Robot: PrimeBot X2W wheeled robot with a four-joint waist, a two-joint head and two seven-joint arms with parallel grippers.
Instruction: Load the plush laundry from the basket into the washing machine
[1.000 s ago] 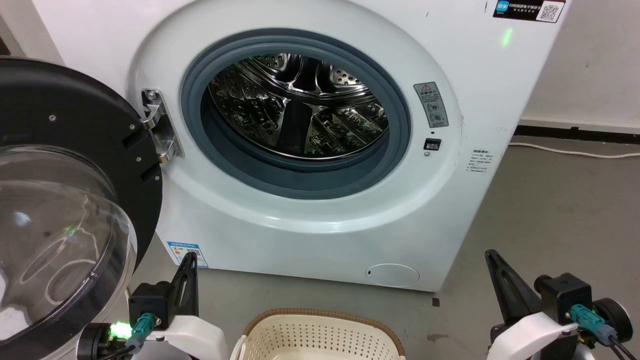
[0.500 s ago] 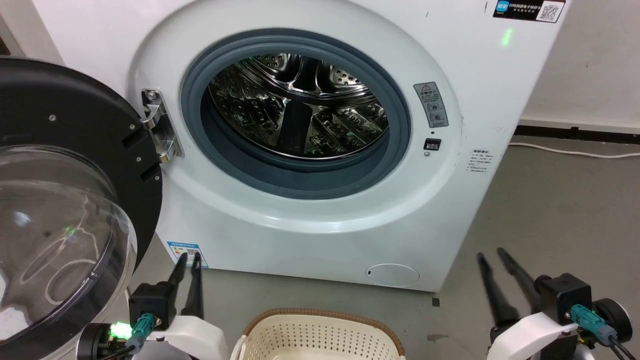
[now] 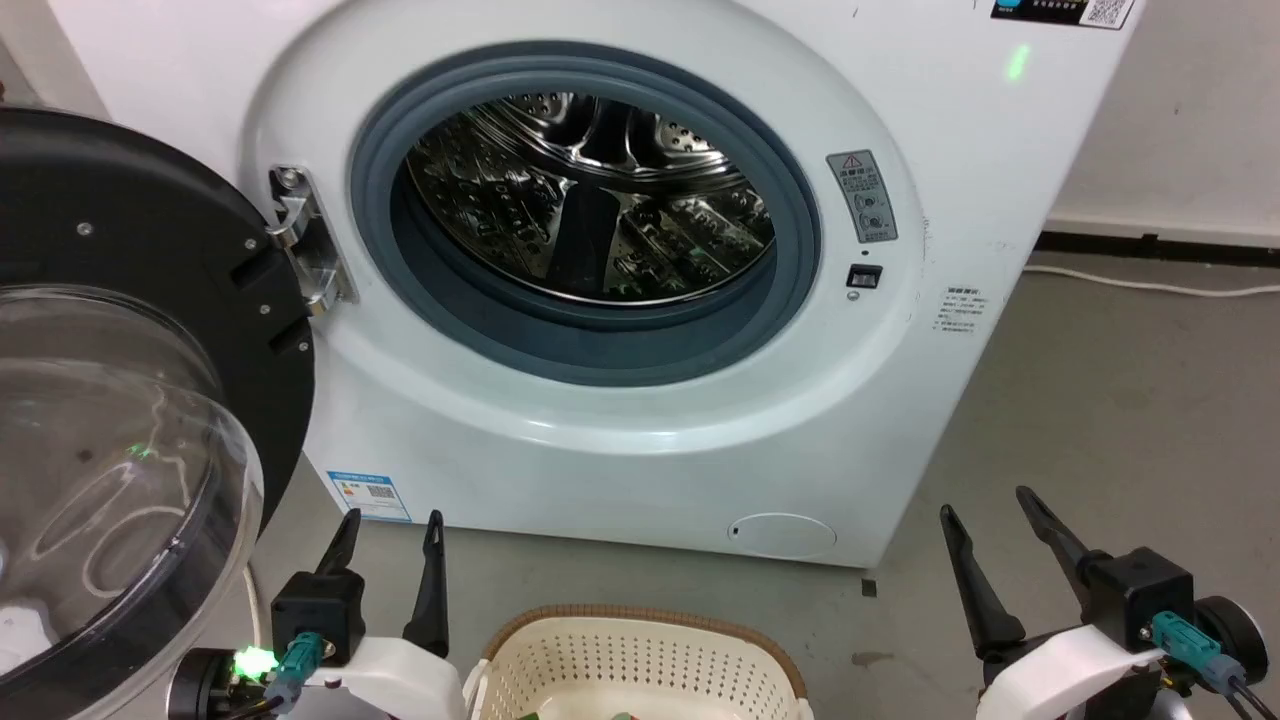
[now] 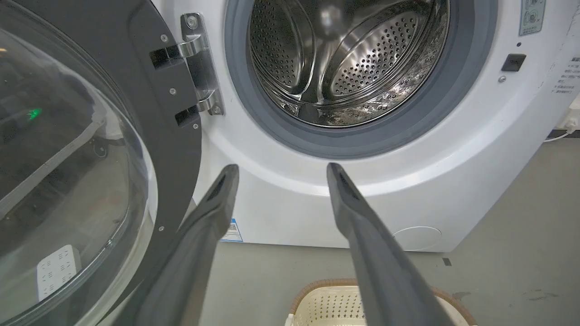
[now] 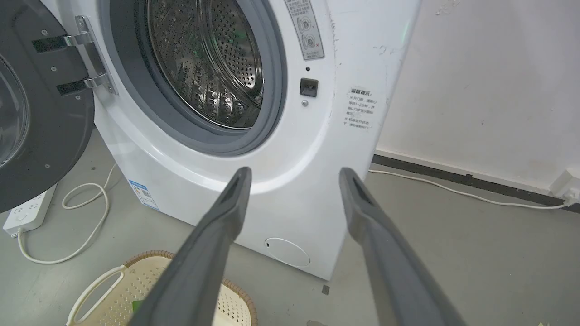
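Grey floor (image 3: 1100,400): basket (image 3: 640,650) sits near, between spread-open left claw (image 3: 392,518) and spread-open right claw (image 3: 985,502), closer to the left; plush laundry (image 5: 137,302) barely glimpsed inside.

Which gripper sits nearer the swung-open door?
The left gripper, just beside the black-framed door; the right gripper sits off the opposite corner of the washing machine.

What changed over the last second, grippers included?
Both grippers opened: the left gripper and the right gripper went from fingers pressed together to spread apart, holding nothing. The whole head view shifted slightly, which is a camera move. The washing machine, its open door and the basket stayed put.
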